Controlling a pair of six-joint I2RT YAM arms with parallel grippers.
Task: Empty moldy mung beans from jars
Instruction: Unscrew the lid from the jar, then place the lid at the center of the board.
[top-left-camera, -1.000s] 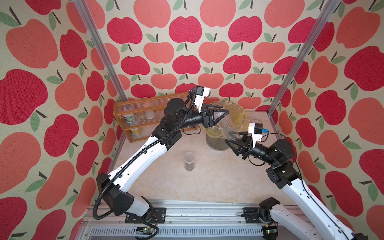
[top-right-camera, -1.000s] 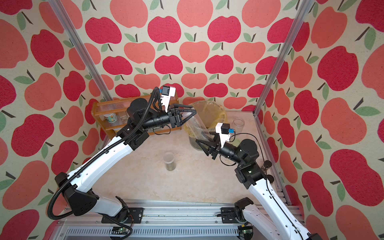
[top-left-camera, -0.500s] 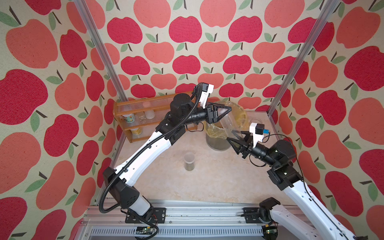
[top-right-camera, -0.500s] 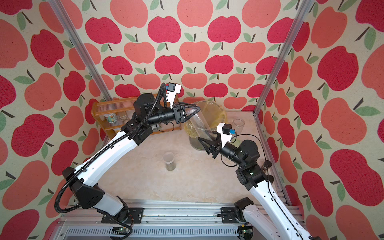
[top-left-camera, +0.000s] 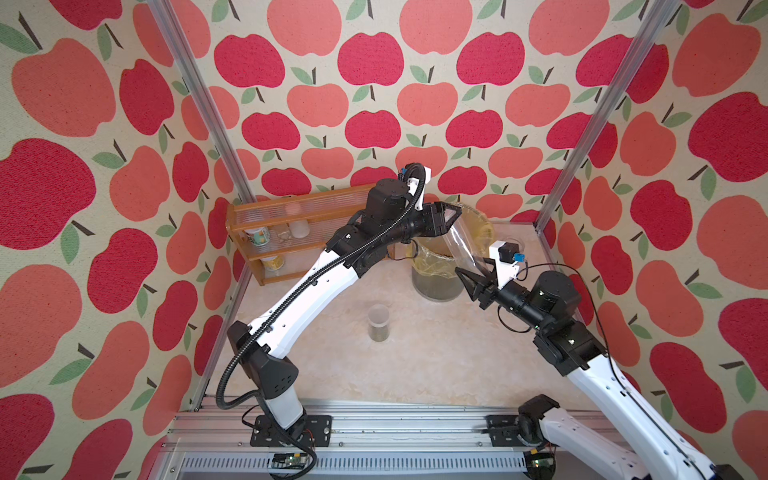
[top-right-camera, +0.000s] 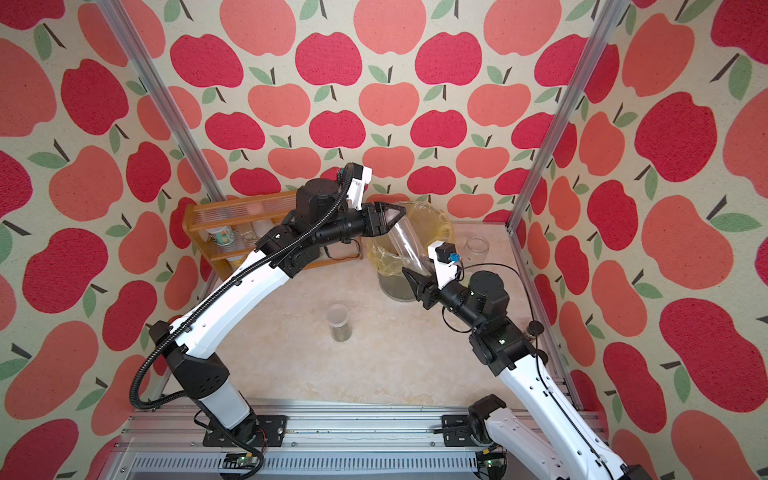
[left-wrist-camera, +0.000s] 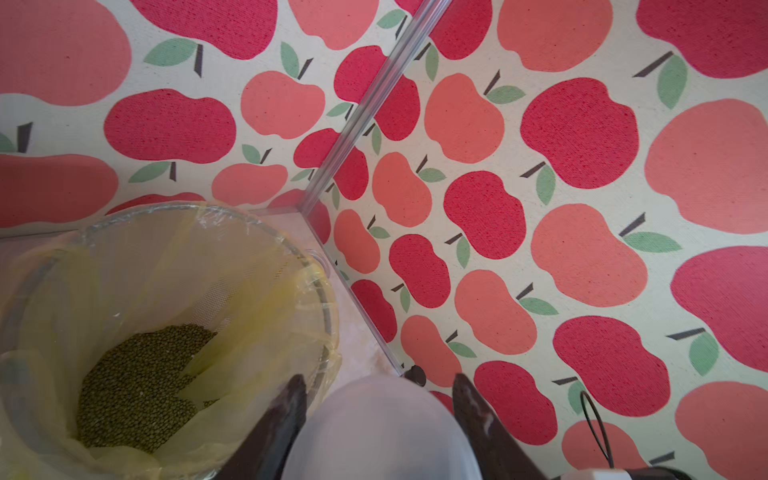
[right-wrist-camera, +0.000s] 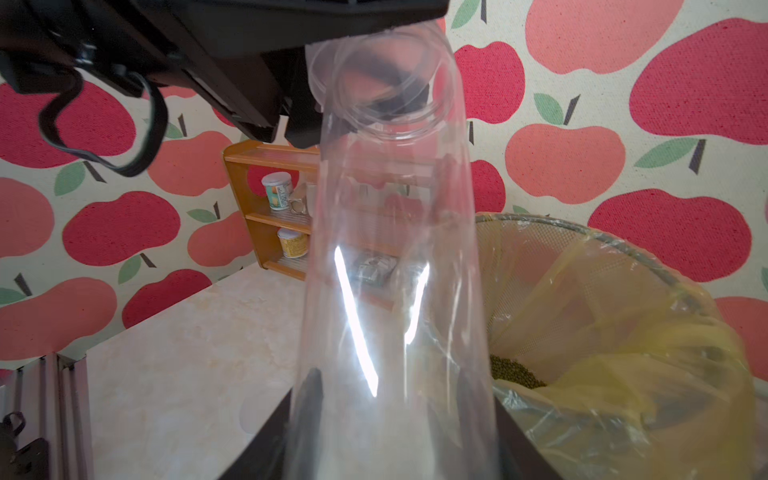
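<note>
A mesh bin (left-wrist-camera: 309, 266) lined with a yellow bag (right-wrist-camera: 590, 332) stood at the back of the worktop (top-left-camera: 415, 361). A heap of green mung beans (left-wrist-camera: 137, 386) lay in its bottom. A tall jar (top-left-camera: 463, 245), clear and empty, was held slanted above the bin's near rim. Its long axis ran from the right claw (top-left-camera: 467, 280), clamped on its base end, up to the left claw (top-left-camera: 457, 212), closed tight at its neck end. The mouth pointed up towards the back wall. A short jar (top-left-camera: 378, 323) stood upright mid-worktop, well apart, with beans in its lower part. A round clear jar (top-right-camera: 476, 248) stood in the back right corner near the bin; its contents could not be told. A wooden shelf (top-left-camera: 299, 208) held cans.
</note>
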